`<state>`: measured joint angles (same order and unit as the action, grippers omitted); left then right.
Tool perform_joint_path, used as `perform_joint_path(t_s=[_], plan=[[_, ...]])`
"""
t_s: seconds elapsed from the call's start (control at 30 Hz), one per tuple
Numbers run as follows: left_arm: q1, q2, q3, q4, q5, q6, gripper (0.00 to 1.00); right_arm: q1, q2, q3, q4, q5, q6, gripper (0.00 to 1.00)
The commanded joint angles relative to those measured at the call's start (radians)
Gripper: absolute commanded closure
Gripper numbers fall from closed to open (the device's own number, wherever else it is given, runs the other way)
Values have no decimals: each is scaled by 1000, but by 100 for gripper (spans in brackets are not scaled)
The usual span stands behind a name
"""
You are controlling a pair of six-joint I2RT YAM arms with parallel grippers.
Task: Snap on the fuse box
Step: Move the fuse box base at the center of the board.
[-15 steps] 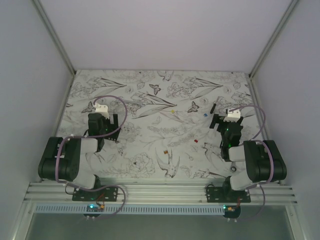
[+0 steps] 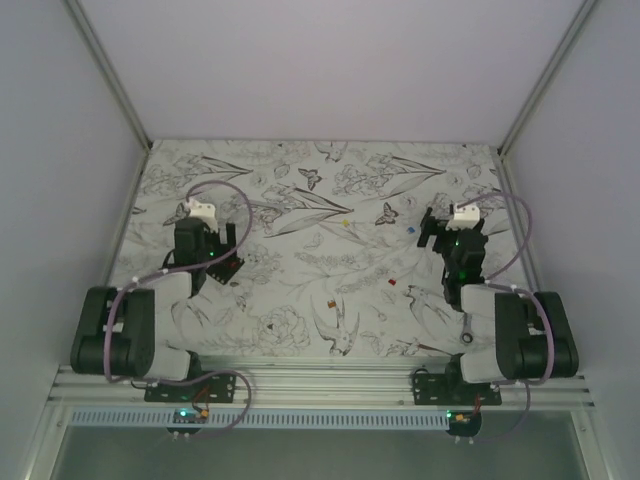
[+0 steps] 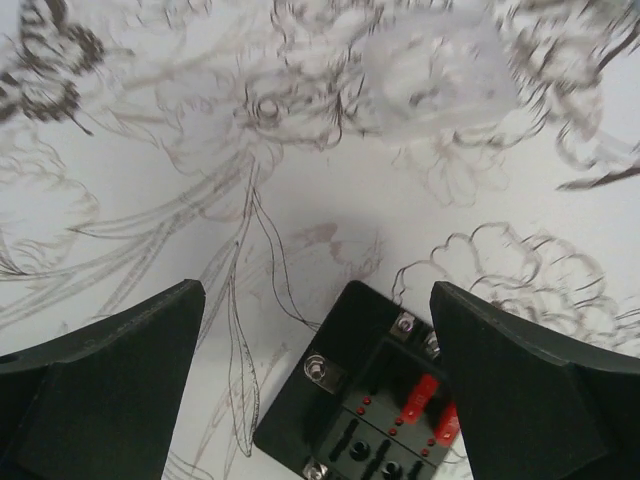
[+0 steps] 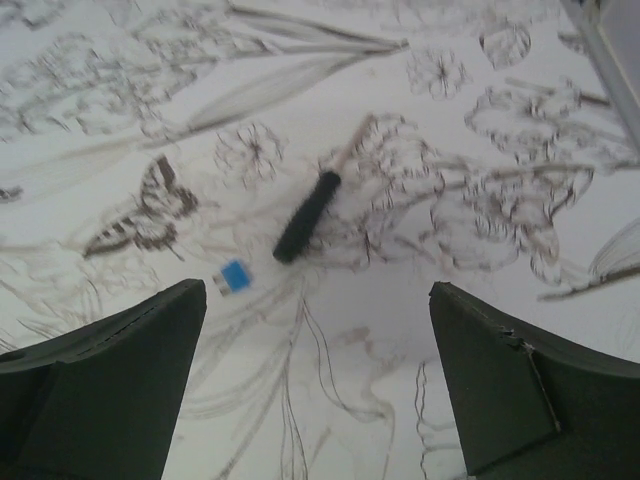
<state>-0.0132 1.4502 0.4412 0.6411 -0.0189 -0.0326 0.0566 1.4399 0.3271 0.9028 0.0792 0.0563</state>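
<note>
The fuse box is a black square box with red fuses in its face. It lies flat on the flower-print table, low in the left wrist view, and shows in the top view. My left gripper hangs open above it. The box sits between the fingers, and the right finger covers its edge. A pale clear cover lies farther out on the cloth. My right gripper is open over bare cloth and holds nothing. Seen from above, the left gripper is at the left and the right gripper at the right.
A short black bar and a blue fuse lie ahead of the right gripper. Loose yellow, red and orange fuses dot the middle of the table. Grey walls and a metal frame close in the sides.
Both arms have barely moved. The right gripper has moved only slightly. The left has shifted only slightly.
</note>
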Motion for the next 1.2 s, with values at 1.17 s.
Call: perform_joint_path(t_s=[1.17], plan=[[-79, -47, 243, -685, 184, -397, 6, 518, -258, 172, -620, 12, 62, 0]])
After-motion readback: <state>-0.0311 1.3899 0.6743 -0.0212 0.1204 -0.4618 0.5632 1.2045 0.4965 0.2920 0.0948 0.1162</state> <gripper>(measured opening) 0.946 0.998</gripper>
